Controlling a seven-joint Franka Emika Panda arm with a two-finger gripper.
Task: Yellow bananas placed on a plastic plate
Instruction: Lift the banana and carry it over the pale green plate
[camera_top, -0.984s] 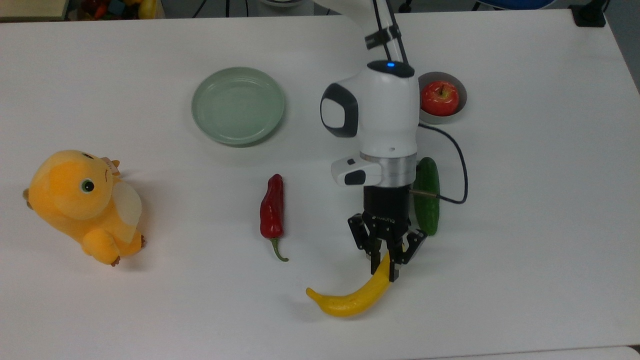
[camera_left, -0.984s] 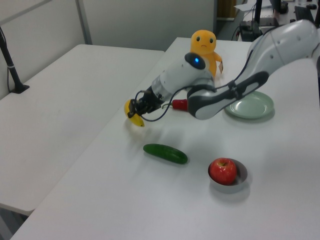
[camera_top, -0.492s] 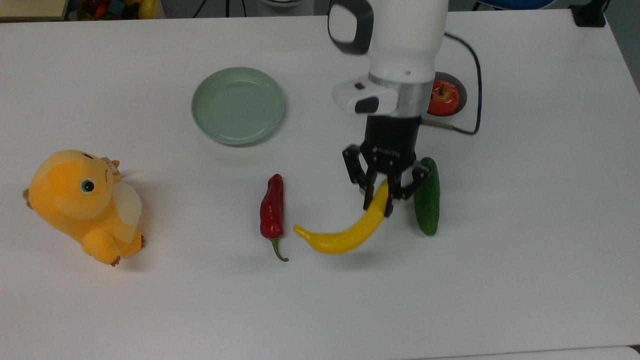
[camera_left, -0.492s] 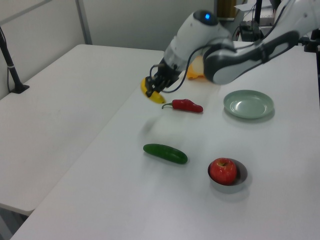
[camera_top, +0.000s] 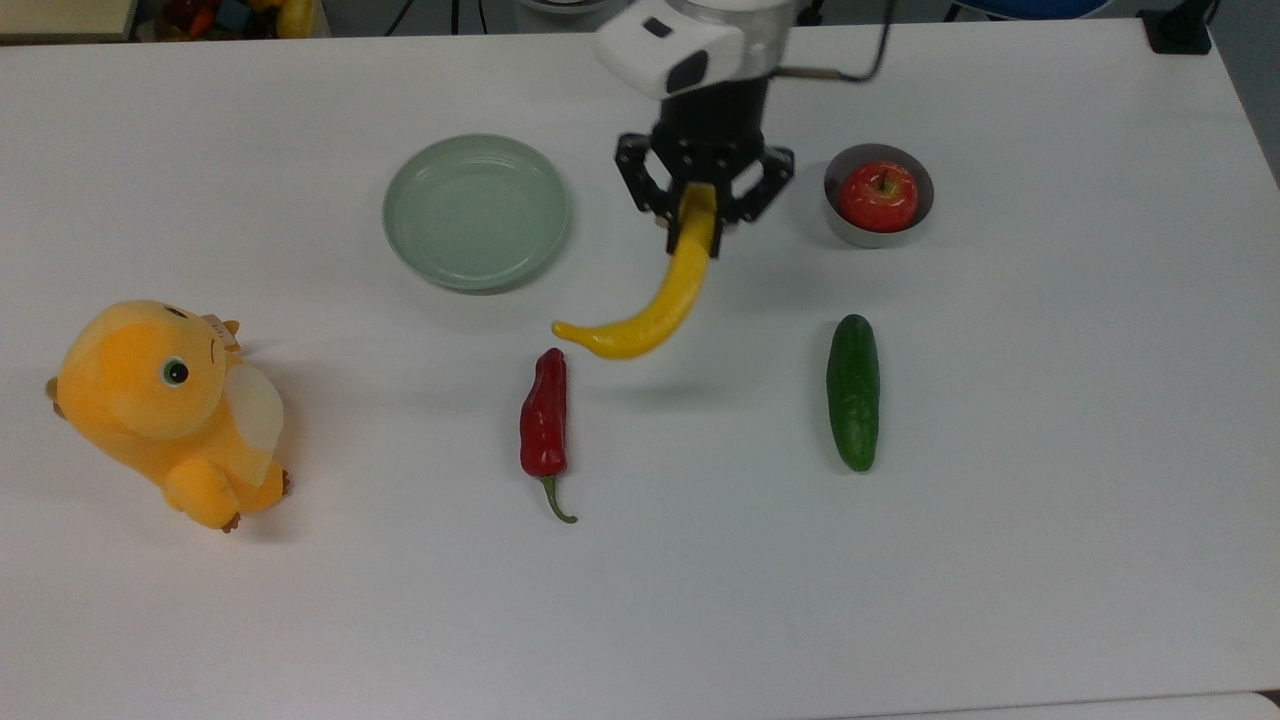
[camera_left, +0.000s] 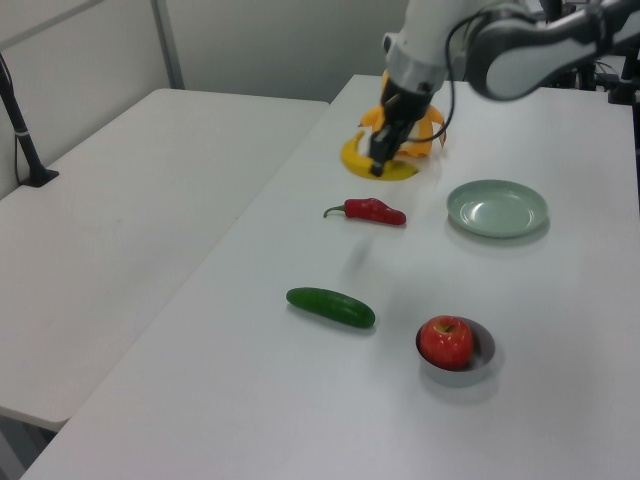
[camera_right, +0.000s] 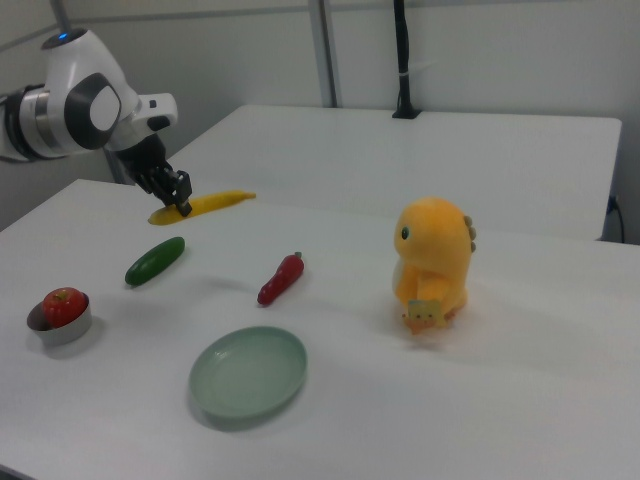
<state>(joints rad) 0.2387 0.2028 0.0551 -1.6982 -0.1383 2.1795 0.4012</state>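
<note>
On the top view's left, orange plush toy (camera_top: 165, 405) lies on white table (camera_top: 1050, 520). Next, pale green plate (camera_top: 476, 211), nothing on it. Red chili (camera_top: 543, 420) below it. My claw (camera_top: 700, 225) sits between plate and grey bowl (camera_top: 858, 231), clamped on the yellow banana (camera_top: 655, 305) at one end; banana hangs in the air, free end above the chili, just right of the plate, not touching it. Cucumber (camera_top: 853, 392) lies well right of the chili. Red apple (camera_top: 878, 196) sits in the bowl.
</note>
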